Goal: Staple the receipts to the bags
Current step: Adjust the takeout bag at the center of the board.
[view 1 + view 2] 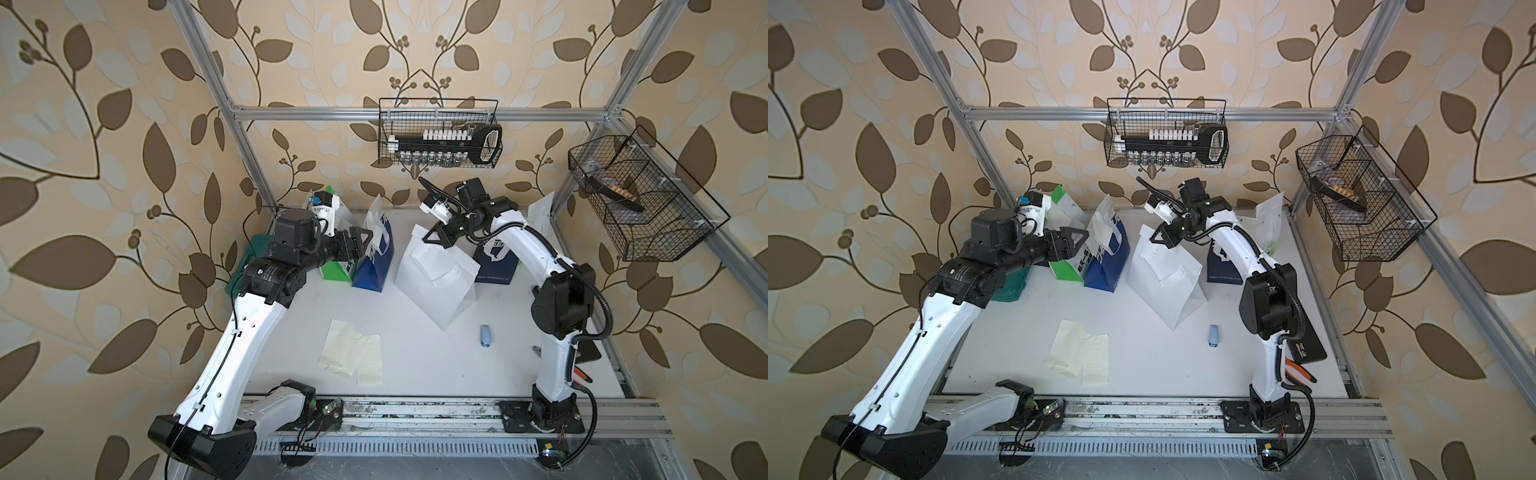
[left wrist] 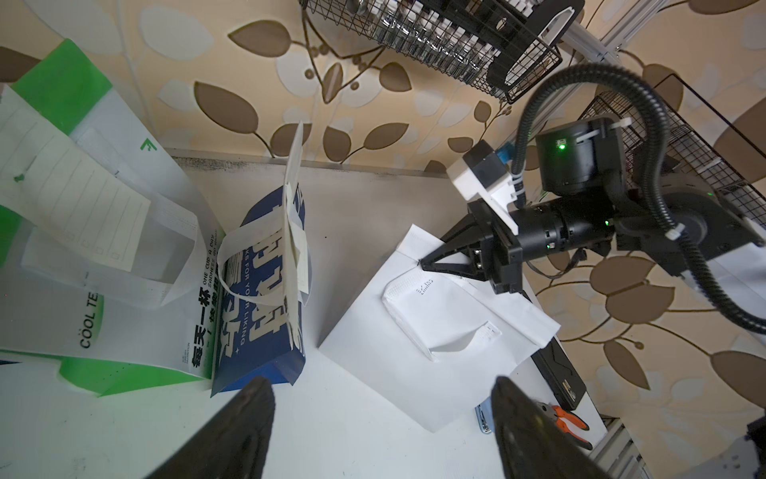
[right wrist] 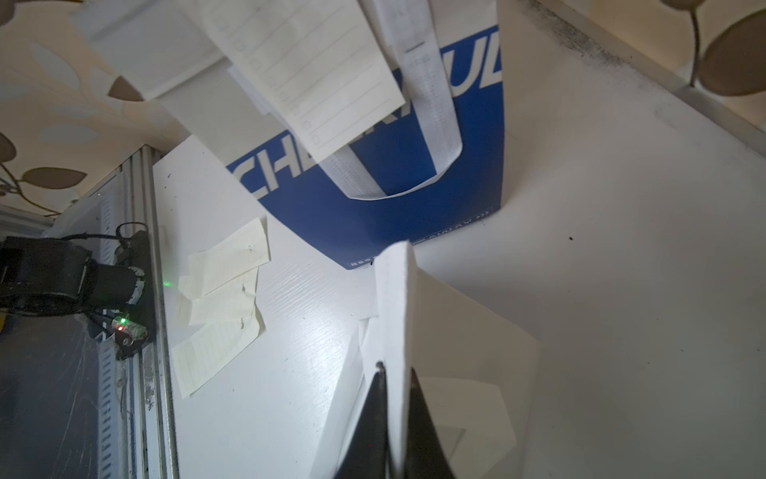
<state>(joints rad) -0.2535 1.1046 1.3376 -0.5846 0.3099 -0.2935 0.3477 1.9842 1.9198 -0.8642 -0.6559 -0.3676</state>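
Observation:
A plain white bag [image 1: 436,278] [image 1: 1163,282] [image 2: 435,356] stands mid-table, leaning toward the front. My right gripper [image 1: 426,240] [image 1: 1152,240] [image 2: 420,262] [image 3: 396,371] is shut on its upper edge. My left gripper [image 1: 365,243] [image 1: 1084,237] [image 2: 381,381] hangs open and empty beside a blue bag [image 1: 374,266] [image 2: 261,323]. A green-and-white bag [image 2: 103,298] stands to the left of that. Both carry a cream receipt [image 2: 74,195] [image 2: 299,249]. Loose receipts [image 1: 351,351] [image 1: 1079,353] [image 3: 219,290] lie at the table front. A light-blue stapler [image 1: 486,336] [image 1: 1213,336] lies apart from both grippers.
A navy bag [image 1: 496,259] [image 3: 393,178] with a receipt [image 3: 306,62] stands under the right arm, and another pale bag [image 1: 540,216] at the back right. Wire baskets [image 1: 440,133] [image 1: 640,199] hang on the frame. Orange pliers [image 1: 1300,372] lie by the right arm's base.

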